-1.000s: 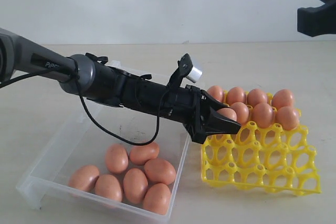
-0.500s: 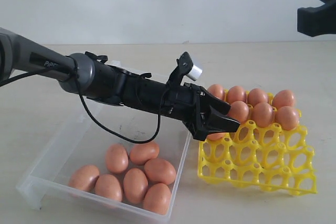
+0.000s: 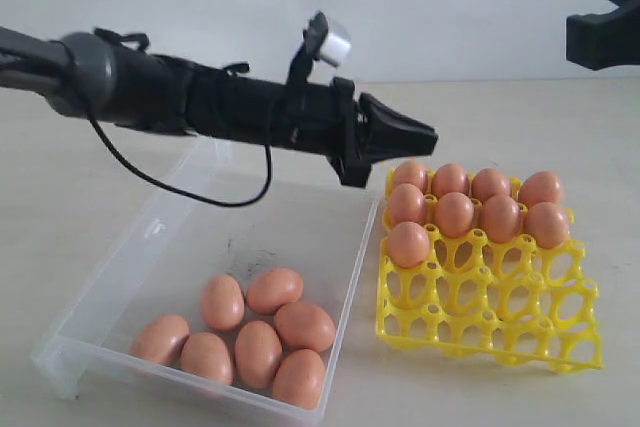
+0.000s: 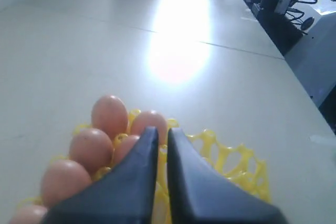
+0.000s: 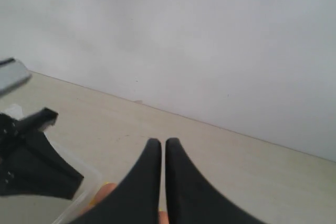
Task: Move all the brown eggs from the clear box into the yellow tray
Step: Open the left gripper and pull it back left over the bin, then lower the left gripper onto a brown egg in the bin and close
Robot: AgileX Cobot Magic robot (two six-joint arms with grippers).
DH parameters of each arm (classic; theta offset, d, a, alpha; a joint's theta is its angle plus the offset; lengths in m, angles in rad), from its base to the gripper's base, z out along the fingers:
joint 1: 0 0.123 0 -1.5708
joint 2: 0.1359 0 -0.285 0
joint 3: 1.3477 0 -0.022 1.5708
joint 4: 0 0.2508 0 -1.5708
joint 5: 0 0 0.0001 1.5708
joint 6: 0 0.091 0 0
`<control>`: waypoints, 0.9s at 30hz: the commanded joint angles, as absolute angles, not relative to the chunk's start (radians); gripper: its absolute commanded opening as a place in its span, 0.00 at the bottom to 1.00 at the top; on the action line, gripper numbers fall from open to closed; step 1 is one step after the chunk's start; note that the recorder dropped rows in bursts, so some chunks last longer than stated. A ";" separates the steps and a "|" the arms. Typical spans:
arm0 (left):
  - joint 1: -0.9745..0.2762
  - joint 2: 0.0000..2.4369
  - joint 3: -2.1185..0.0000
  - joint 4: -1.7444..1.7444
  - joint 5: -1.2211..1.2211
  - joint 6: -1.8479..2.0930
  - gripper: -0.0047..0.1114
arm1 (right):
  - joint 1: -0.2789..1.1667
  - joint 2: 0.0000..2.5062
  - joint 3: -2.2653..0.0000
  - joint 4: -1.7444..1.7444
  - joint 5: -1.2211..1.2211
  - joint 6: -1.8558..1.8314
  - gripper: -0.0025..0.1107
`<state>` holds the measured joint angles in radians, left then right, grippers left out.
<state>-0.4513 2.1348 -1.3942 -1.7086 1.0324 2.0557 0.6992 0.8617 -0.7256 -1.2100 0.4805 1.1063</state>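
Exterior view: seven brown eggs [image 3: 258, 352] loose in clear box [image 3: 290, 227] on left, nine seated in rear cups of yellow tray [image 3: 487, 299] just beside it on right; left gripper [image 3: 430, 133] hovering above tray's far left corner, jaws pressed together, empty; right gripper [image 5: 163, 141] high up, jaws likewise pressed together, empty

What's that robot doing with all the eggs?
It's moving eggs from the box to the tray. Nine sit in the tray and seven lie in the box. The left claw hangs shut and empty above the tray. The right claw is shut too, up high and off to the side.
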 commanded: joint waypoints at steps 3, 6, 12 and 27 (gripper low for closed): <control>-0.370 1.937 -1.397 -1.113 0.851 1.567 0.07 | 0.697 0.859 -0.719 -1.199 0.486 1.093 0.02; -0.374 1.869 -1.397 -0.632 0.838 1.184 0.07 | 0.697 0.859 -0.719 -1.199 0.478 1.093 0.02; -0.394 1.856 -1.397 -0.333 1.094 0.870 0.07 | 0.697 0.859 -0.719 -1.180 0.462 1.092 0.02; -0.511 1.893 -1.312 -0.276 0.847 0.710 0.51 | 0.697 0.859 -0.719 -1.084 0.449 1.006 0.02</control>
